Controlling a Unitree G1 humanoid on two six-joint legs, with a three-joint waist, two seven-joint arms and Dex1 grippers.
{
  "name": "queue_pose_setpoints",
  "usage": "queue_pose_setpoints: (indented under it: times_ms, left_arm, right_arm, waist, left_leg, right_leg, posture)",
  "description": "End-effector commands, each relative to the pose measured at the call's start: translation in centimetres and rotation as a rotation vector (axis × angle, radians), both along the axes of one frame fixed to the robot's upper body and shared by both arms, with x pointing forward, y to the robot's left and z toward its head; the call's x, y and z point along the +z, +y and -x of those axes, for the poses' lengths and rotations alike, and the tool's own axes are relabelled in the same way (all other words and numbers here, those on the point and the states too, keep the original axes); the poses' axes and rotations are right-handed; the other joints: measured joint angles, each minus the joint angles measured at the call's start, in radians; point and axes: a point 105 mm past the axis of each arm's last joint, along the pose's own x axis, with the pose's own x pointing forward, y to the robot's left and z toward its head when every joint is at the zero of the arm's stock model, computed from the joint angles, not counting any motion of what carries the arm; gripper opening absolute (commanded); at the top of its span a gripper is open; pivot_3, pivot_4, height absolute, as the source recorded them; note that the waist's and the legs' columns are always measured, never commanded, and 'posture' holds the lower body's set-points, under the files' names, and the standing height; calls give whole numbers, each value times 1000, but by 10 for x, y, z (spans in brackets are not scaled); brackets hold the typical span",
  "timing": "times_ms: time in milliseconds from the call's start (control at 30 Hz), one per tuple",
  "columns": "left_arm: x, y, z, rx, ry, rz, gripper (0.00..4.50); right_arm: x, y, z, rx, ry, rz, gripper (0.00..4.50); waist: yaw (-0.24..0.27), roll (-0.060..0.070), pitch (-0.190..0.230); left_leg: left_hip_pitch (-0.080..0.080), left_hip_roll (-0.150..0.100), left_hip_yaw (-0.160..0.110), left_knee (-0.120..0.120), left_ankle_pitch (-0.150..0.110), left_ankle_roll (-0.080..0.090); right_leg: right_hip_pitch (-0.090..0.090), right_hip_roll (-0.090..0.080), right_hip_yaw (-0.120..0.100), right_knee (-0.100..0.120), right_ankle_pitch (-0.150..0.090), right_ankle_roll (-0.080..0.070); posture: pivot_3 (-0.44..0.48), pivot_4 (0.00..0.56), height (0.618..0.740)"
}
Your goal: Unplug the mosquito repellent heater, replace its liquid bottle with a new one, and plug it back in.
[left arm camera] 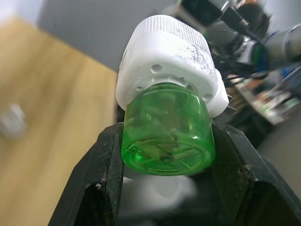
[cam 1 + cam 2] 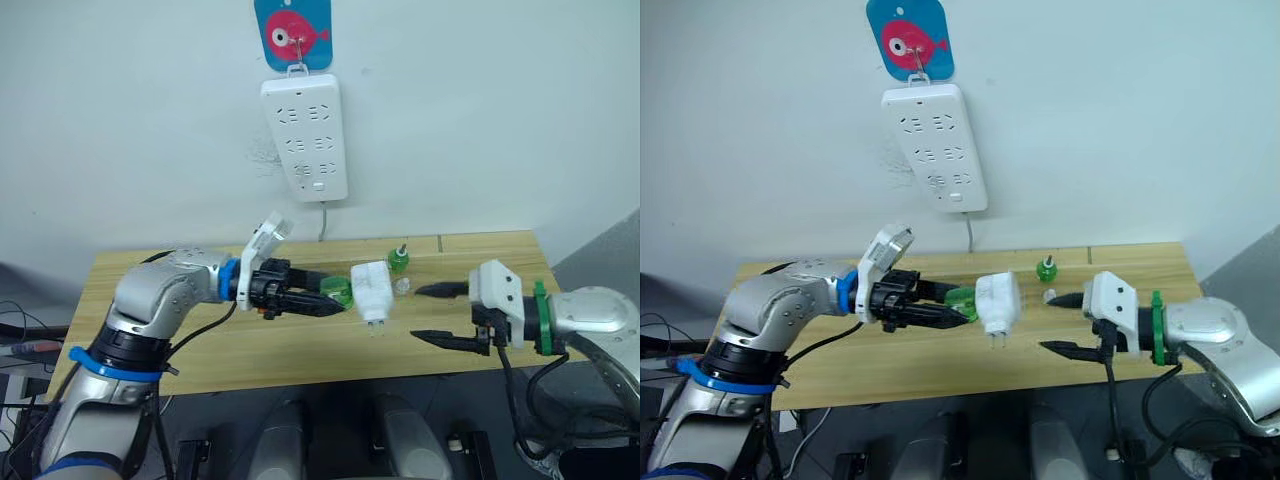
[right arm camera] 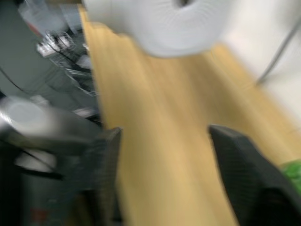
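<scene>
Left wrist view settles what I am holding: my left gripper (image 1: pixel 165 155) is clamped on the green liquid bottle (image 1: pixel 167 136), one black finger pressed on each side of its base, and the bottle's neck is seated in the underside of the mosquito repellent heater (image 1: pixel 167 66). So the heater is unplugged and held in the air over the wooden table (image 2: pixel 200 340), well below the power strip (image 2: pixel 305 135) that hangs on the wall from a hook.

From the head camera, the bottle and heater lie in one line running across the table from my left toward my right, bottle end in my fingers, heater end pointing at my right gripper (image 2: pixel 440 315). The two prongs stick down from the heater's lower face. My right gripper is spread wide and empty, just beside the heater's free end and a little below it.

I judge the next move to be closing the right fingers across the heater's body, then turning the bottle out along that shared axis; approaching off-axis could cock the thread.

A second green bottle (image 2: pixel 398 260) stands upright on the table behind the heater, near the far edge. A small clear object (image 2: pixel 403 286), perhaps a cap, lies near it.
</scene>
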Motion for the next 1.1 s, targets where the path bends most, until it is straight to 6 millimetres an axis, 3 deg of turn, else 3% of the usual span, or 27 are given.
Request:
queue_pose_setpoints:
  times_ms: [33,200,400,733,833,900,1100]
  left_arm:
    - [10,0,4,-49,60,42,2272]
    - [13,-2,0,-62,110,53,2272]
    - [14,-8,1,-94,108,45,2272]
    - [17,-11,4,-116,107,45,2272]
    - [16,-10,5,-121,113,40,2272]
    - [16,-10,5,-121,116,37,2272]
    - [14,-10,8,-142,107,18,2272]
  right_arm:
    - [23,1,2,114,-278,36,4500]
    - [38,20,12,292,-479,38,4500]
    - [36,45,5,332,-520,37,4500]
    - [38,63,-2,397,-628,36,4500]
    - [42,67,0,411,-661,3,3908]
    - [42,68,1,414,-672,-4,3268]
    - [42,68,1,419,-694,-13,3186]
  waist:
    - [0,0,0]
    - [-1,0,0]
    - [-2,0,0]
    - [-1,0,0]
    - [-1,0,0]
    - [-1,0,0]
    - [-1,0,0]
  left_leg:
    - [0,0,0,0,0,0]
    - [0,0,0,1,0,-1]
    - [0,0,0,1,2,-4]
    - [0,0,0,1,3,-5]
    - [0,0,0,1,3,-5]
    - [0,0,0,1,3,-5]
    - [1,0,0,1,3,-5]
  right_leg:
    - [0,0,0,0,0,0]
    - [0,0,0,0,0,0]
    - [0,0,1,1,0,0]
    - [0,0,0,2,0,0]
    - [0,0,1,2,0,0]
    - [0,0,1,2,0,0]
    - [0,0,1,3,0,0]
  posture:
    - [-197,215,740]
    - [-209,219,740]
    - [-209,224,740]
    - [-197,224,740]
    - [-197,225,740]
    - [-198,226,740]
    - [-201,227,740]
